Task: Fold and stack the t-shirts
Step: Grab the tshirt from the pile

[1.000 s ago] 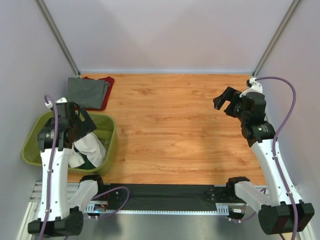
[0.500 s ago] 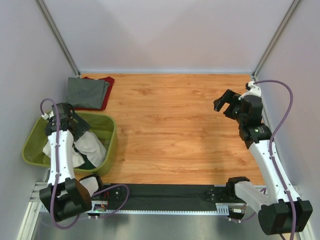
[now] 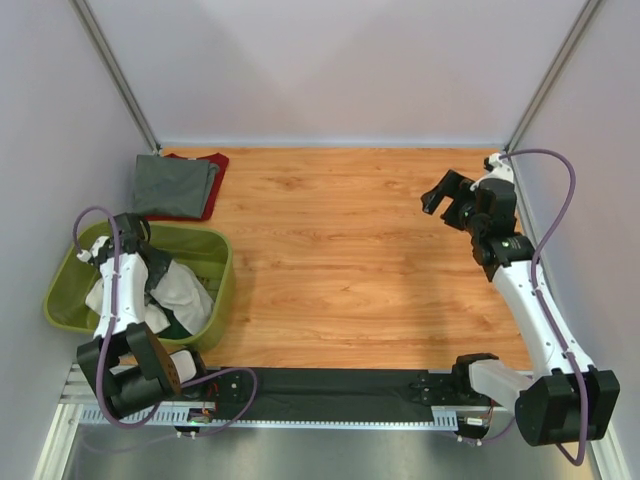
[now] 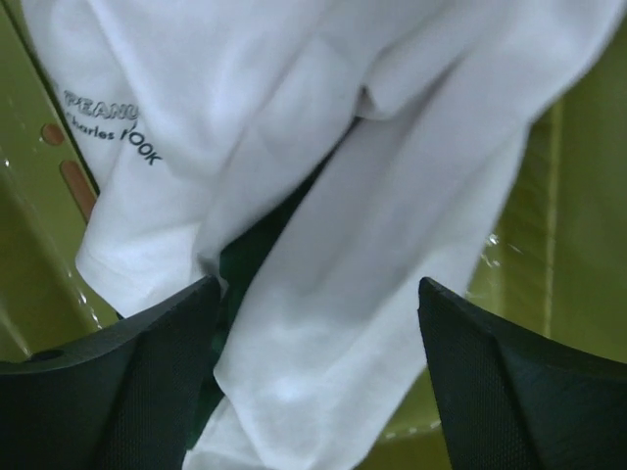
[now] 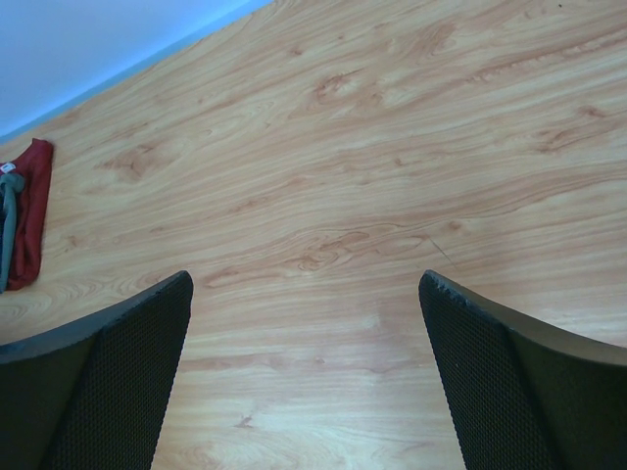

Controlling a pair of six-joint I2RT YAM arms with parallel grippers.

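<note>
A white t-shirt (image 3: 183,289) with a dark green part (image 4: 247,257) lies crumpled in the olive-green basket (image 3: 223,287). My left gripper (image 3: 146,270) reaches down into the basket, open, with a fold of the white cloth (image 4: 392,225) between its fingers (image 4: 113,387); the fingers stand apart from the cloth. At the back left a folded grey t-shirt (image 3: 173,185) rests on a dark red t-shirt (image 3: 213,187). My right gripper (image 3: 448,200) hangs open over bare table at the right, with nothing between its fingers (image 5: 529,382).
The wooden table (image 3: 350,260) stretches between both arms. Grey walls and metal posts (image 3: 118,75) close in the sides and back. The right wrist view catches the dark red t-shirt's edge (image 5: 31,211) at far left. The basket's wall (image 4: 573,235) lies right of the cloth.
My left arm has swung left and dipped lower into the basket, over the white t-shirt, with its jaws drawing in slightly. My right gripper has drifted a little toward the back.
</note>
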